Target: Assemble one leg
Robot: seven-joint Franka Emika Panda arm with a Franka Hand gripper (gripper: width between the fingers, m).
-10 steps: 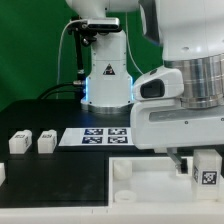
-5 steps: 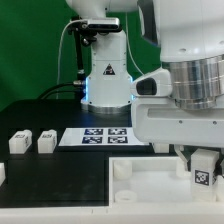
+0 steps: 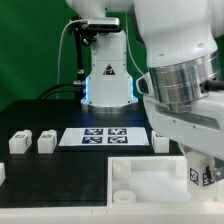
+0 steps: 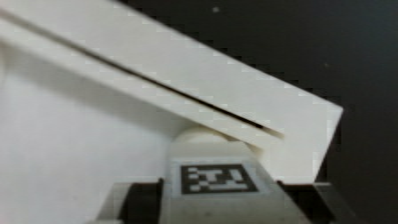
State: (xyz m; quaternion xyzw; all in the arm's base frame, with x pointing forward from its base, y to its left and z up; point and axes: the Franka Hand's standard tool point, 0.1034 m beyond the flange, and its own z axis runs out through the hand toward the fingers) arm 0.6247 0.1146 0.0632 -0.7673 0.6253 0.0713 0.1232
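My gripper (image 3: 203,172) is shut on a leg (image 3: 198,176), a small white post with a black-and-white tag. It holds the leg at the corner of the wide white tray-like piece (image 3: 150,172) at the exterior view's right. In the wrist view the leg (image 4: 217,175) sits between the two dark fingers (image 4: 146,203), with the tray piece's corner (image 4: 267,105) just beyond it. I cannot tell whether the leg's end touches the tray piece. Two more legs (image 3: 20,143) (image 3: 45,143) stand at the exterior view's left. Another leg (image 3: 161,141) stands beside the marker board.
The marker board (image 3: 105,136) lies flat on the black table behind the tray piece. The robot base (image 3: 106,75) stands at the back in front of a green backdrop. A white part (image 3: 2,173) shows at the exterior view's left edge.
The arm has tilted and turned above the tray piece's right corner, with the leg still in the gripper. The leg beside the marker board has come into view.
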